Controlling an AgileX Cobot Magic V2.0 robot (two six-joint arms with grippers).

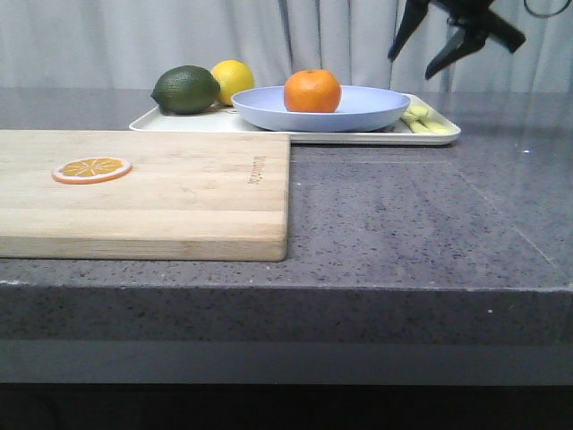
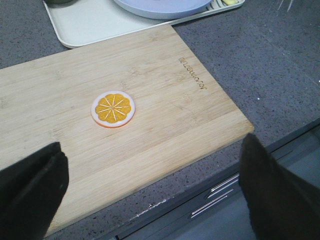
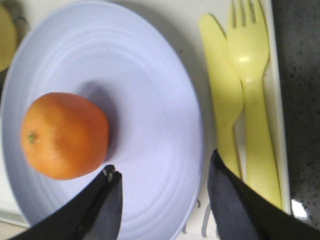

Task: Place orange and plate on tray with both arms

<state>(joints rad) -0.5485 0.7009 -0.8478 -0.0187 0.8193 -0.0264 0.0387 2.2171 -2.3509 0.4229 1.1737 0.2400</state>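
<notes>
The orange (image 1: 312,90) sits in the plate (image 1: 358,112), which rests on the tray (image 1: 430,136), hiding much of its floor; a lime (image 1: 185,89) half covers a lemon (image 1: 235,78) there. The right gripper (image 1: 445,43) hangs spread and empty above the plate; the left gripper (image 2: 150,192), spread wide, holds nothing over the cutting board (image 2: 165,105)

Wooden cutting board (image 1: 143,193) on the grey countertop (image 1: 421,215), orange slice (image 1: 91,168) lying on it, lime (image 1: 185,90) touching lemon (image 1: 235,79), yellow plastic knife (image 3: 223,100) beside fork (image 3: 252,95).
</notes>
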